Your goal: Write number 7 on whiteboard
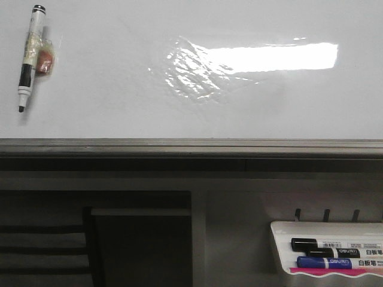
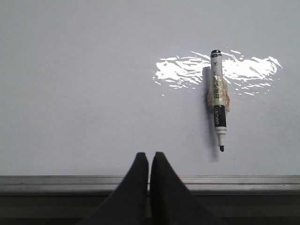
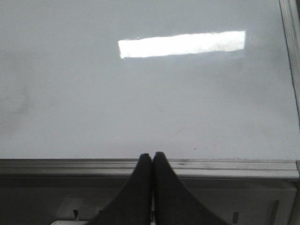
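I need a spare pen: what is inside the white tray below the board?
The tray holds two black markers and a blue marker lying flat, above a pink strip. Its right end is cut off by the frame, so anything there is unseen.

Marker [image 1: 30, 57]: upper left of the front view, lying on the whiteboard [image 1: 119, 101].
Edge rail [image 1: 191, 146]: across the middle, below the board.
Tray [image 1: 281, 251]: lower right, holding three markers [image 1: 326, 254].

You can read "白板笔" on two of the three tray markers [image 1: 335, 249]; the smaller brand print beside it looks like "deli".
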